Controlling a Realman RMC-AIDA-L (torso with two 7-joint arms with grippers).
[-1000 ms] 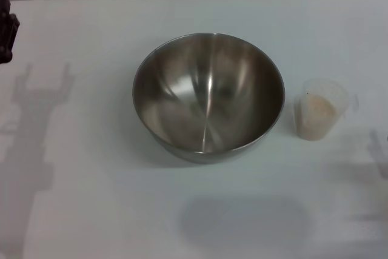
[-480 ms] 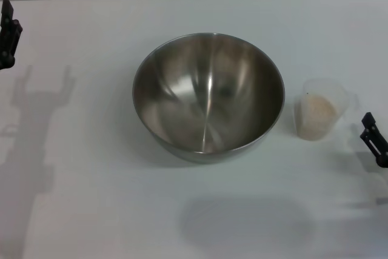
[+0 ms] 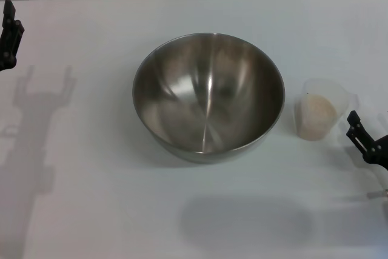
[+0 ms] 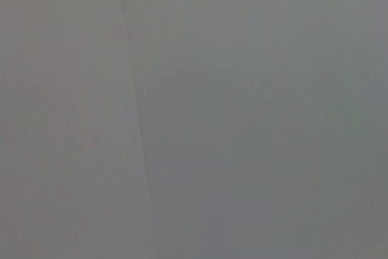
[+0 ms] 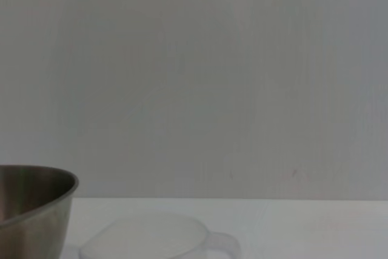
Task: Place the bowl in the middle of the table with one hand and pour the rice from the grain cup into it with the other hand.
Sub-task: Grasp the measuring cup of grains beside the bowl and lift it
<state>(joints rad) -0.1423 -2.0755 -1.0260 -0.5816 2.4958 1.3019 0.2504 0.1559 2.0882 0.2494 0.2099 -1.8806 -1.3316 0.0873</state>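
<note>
The steel bowl (image 3: 208, 95) stands upright on the white table (image 3: 91, 210), near its middle, and nothing is inside it. To its right stands the clear grain cup (image 3: 319, 110) with pale rice (image 3: 317, 115) in it. My right gripper (image 3: 367, 142) shows at the right edge, close to the cup on its right and a little nearer to me, not touching it. At the far left edge my left gripper (image 3: 8, 36) hangs well away from the bowl. The right wrist view catches the bowl's rim (image 5: 33, 195) and the cup's rim (image 5: 151, 241).
Shadows of the arms fall on the table at left and front. A plain grey wall (image 5: 194, 77) stands behind the table. The left wrist view holds only a grey surface.
My right gripper has come into view from the right edge and moved left toward the cup. The left gripper has barely shifted. Bowl and cup stay put.
</note>
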